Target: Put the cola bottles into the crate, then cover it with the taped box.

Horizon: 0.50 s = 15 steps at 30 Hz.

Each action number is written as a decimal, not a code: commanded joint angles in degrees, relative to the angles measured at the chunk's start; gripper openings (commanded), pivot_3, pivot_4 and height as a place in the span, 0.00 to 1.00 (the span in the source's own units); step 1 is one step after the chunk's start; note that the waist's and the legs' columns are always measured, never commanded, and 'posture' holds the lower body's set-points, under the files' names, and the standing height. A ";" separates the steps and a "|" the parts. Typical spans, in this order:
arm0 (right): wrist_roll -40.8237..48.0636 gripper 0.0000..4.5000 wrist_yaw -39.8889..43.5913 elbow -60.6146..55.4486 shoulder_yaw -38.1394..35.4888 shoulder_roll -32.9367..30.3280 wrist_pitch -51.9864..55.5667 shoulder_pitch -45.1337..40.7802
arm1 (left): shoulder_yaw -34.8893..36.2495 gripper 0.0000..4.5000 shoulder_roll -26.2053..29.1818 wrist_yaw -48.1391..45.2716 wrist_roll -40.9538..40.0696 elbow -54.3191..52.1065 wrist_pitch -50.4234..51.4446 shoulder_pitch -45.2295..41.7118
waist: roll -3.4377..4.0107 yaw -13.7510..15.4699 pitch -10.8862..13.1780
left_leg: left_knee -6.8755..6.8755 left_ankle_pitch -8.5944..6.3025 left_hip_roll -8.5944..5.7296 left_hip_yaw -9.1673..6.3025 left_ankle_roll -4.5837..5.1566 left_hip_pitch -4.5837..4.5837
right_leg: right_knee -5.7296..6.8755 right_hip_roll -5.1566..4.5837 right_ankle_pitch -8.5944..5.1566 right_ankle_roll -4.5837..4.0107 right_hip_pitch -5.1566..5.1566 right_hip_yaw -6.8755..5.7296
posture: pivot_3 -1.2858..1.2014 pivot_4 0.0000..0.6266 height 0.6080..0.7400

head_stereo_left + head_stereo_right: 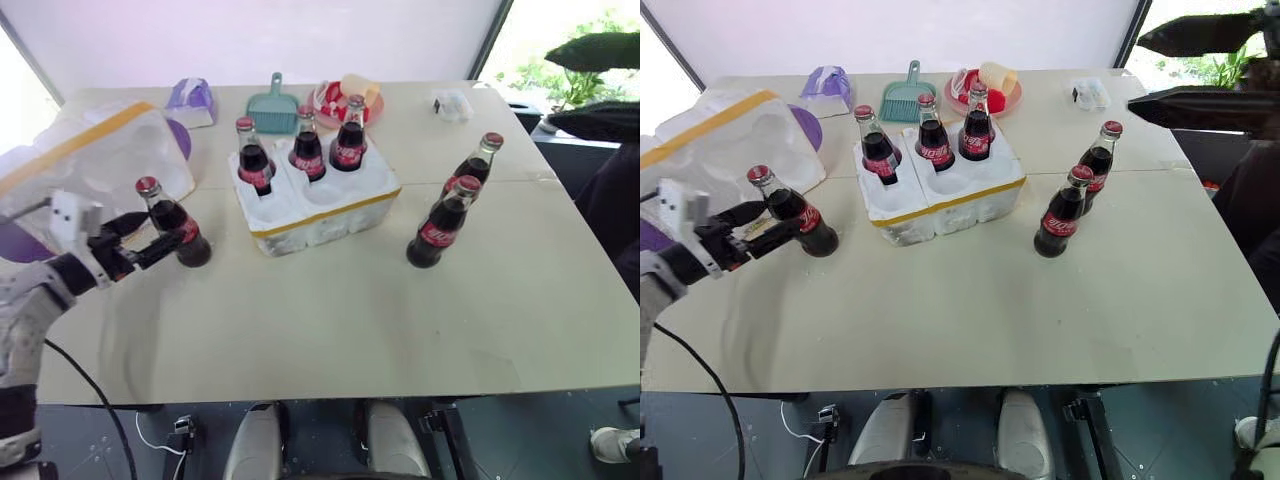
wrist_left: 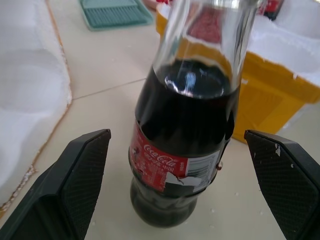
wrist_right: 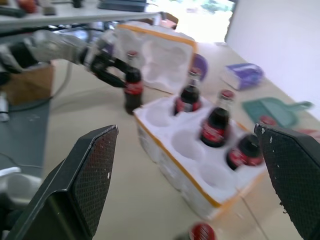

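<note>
Fingers: left gripper [image 1: 150, 238] spread wide either side of a standing cola bottle [image 1: 172, 222], not pinching; right gripper [image 3: 187, 172] spread wide, holding nothing.
Taped box: [image 1: 95, 160] left of crate, hollows showing, no bottles inside.
Crate: [image 1: 315, 205] three bottles [image 1: 307, 146] in far wells, near wells bare.
Loose bottles: two [image 1: 455, 210] right of crate.
Left wrist view: bottle's label [image 2: 167, 167] torn.

Crate [image 1: 320, 215] wells: three front wells free, back three blocked by bottles [image 1: 308, 148].
Table [image 1: 330, 330] front: open passage.
Right side: two bottles [image 1: 440, 225] obstruct.
</note>
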 commanded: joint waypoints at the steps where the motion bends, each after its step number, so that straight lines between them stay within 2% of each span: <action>1: 4.21 1.00 -2.02 -4.40 -2.44 0.94 2.77 -1.59 | -1.98 0.99 -0.36 -1.78 2.37 2.68 -3.39 -3.23 | 0.00 0.20 0.00 | 0.01 0.00 0.00 0.00 0.00 -0.01 | 0.00 -0.01 0.00 0.00 -0.01 0.00 | 0.52 0.24 0.97; 8: 7.43 1.00 -4.28 -9.77 -2.67 2.72 4.71 0.94 | -5.98 0.99 -2.98 -2.87 6.36 8.82 -7.81 -8.28 | -0.01 0.16 0.00 | 0.05 0.01 -0.01 -0.01 0.00 -0.01 | 0.12 -0.01 0.02 0.03 -0.01 -0.02 | 0.52 0.24 0.97; 10: 7.35 1.00 -4.75 -10.87 -2.34 2.78 4.55 2.03 | -6.02 0.87 -3.35 -3.44 6.32 8.84 -8.07 -8.66 | -0.03 0.11 0.00 | 0.07 0.01 -0.01 -0.02 -0.01 -0.01 | 0.19 0.00 0.02 0.03 -0.03 -0.02 | 0.52 0.24 0.97; 13: 6.84 1.00 -5.02 -11.92 -2.02 2.48 4.06 3.50 | -5.23 0.62 -2.70 -4.22 5.81 7.90 -6.87 -8.32 | -0.05 0.09 0.01 | 0.08 0.01 -0.01 0.00 0.00 -0.01 | 0.32 -0.02 0.02 0.04 -0.09 0.00 | 0.52 0.24 0.97; 15: 6.43 1.00 -4.99 -12.55 -1.51 2.06 4.05 4.65 | -4.59 0.63 -0.73 -5.87 4.71 5.86 -4.47 -7.39 | -0.06 0.05 0.02 | 0.09 0.01 -0.01 -0.01 0.00 -0.02 | 0.44 -0.02 0.01 0.04 -0.15 0.00 | 0.52 0.24 0.97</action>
